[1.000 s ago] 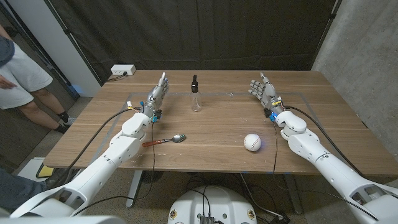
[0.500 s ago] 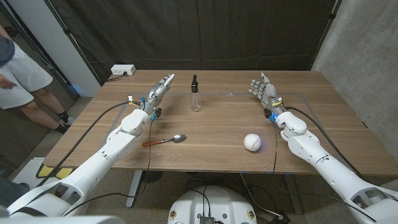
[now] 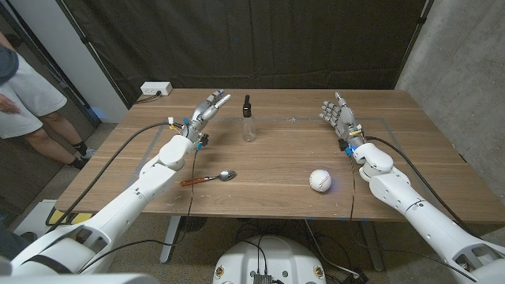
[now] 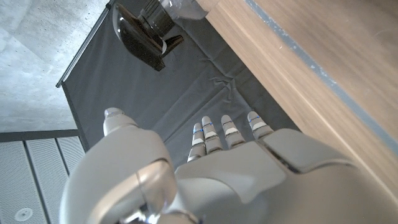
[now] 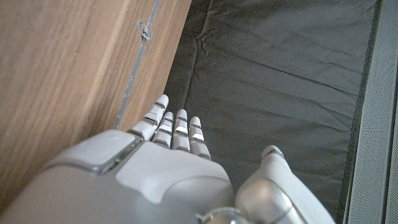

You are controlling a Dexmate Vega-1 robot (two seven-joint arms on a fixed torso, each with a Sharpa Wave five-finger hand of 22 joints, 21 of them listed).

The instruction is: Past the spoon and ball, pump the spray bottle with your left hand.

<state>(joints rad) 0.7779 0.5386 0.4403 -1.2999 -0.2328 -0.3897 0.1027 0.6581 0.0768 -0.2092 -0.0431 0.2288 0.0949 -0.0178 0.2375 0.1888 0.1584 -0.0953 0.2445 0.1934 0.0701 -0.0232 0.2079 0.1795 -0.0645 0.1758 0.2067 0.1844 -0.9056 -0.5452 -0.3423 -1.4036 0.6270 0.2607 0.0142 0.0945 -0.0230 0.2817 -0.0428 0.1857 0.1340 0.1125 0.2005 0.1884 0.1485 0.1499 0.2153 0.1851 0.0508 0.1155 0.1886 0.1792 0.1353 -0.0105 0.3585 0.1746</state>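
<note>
Head view first: the spray bottle [image 3: 248,120] stands upright at the far middle of the wooden table [image 3: 276,170], clear-bodied with a black pump top, and nothing touches it. The left hand [image 3: 207,110] is raised just to the bottle's left, fingers stretched toward it and apart, holding nothing; a small gap separates the fingertips from the pump. Nearer the robot, the spoon [image 3: 210,177] with its orange-red handle lies beside the left forearm, and the white ball [image 3: 319,181] sits toward the right, well apart from the bottle; neither lies between the left hand and the bottle. The right hand [image 3: 338,117] stands at the far right of the table, fingers upright and loosely spread, empty. A white power strip [image 3: 156,90] sits at the table's far left corner, and a person [image 3: 28,99] in white shorts stands at the picture's left edge, cut off by the frame. A dark curtain hangs behind the table. Left wrist view: the left hand's fingers [image 4: 212,132] reach out straight with nothing in them, and the bottle's black pump [image 4: 144,42] shows beyond them, its clear body cut off at the picture's edge. Right wrist view: the right hand's fingers [image 5: 171,129] extend side by side beside the table edge, the thumb apart, gripping nothing; the curtain lies beyond them.
</note>
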